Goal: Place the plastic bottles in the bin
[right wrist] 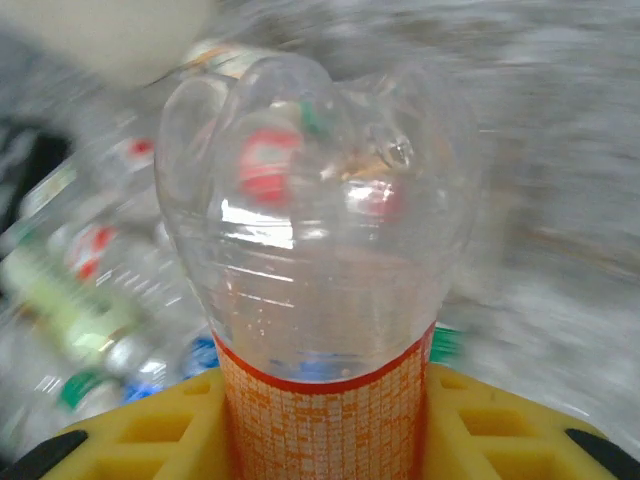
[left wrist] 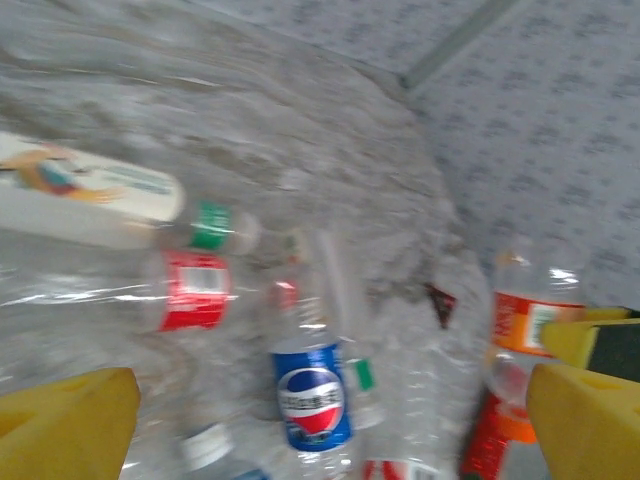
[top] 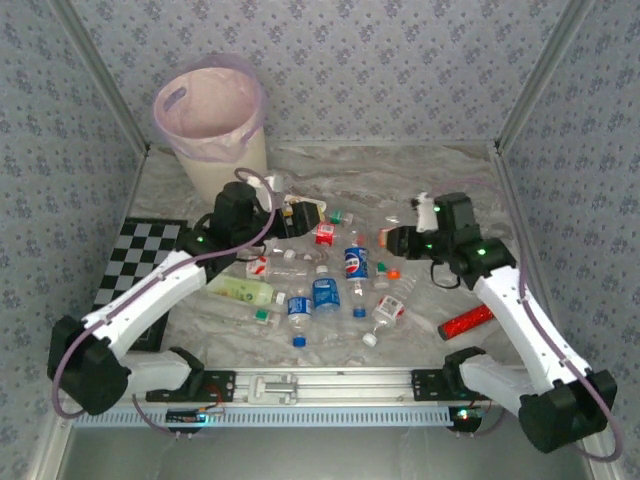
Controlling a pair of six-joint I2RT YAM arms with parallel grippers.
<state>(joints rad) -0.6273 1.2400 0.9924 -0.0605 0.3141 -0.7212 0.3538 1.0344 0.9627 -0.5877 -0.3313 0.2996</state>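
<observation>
1. Overhead, the left arm rises from its near-left base and bends inward. The left gripper (top: 298,216) is over the far edge of the heap of plastic bottles (top: 325,292), near the foot of the bin (top: 245,160). Its yellow fingers (left wrist: 70,425) are spread wide with nothing between them.
2. The right arm folds at the elbow and reaches leftward. The right gripper (top: 397,240) is above the right side of the heap.
3. The right wrist view supplies the grip detail: the gripper is clamped on the label band of an orange-labelled bottle (right wrist: 320,250).
4. The left wrist view gives a side look at that bottle, touching a yellow-and-black finger of the right gripper. It also shows a Pepsi bottle (left wrist: 312,400) lying below.
5. The held bottle's long axis runs straight out from the fingers, lobed base pointing away from the right wrist camera. From the left wrist it stands roughly upright, clear end up.
6. The other bottles lie flat on the marbled table (top: 450,175) at mixed angles. The bin, lined with a pink bag, stands in the far-left corner, well apart from the held bottle.
</observation>
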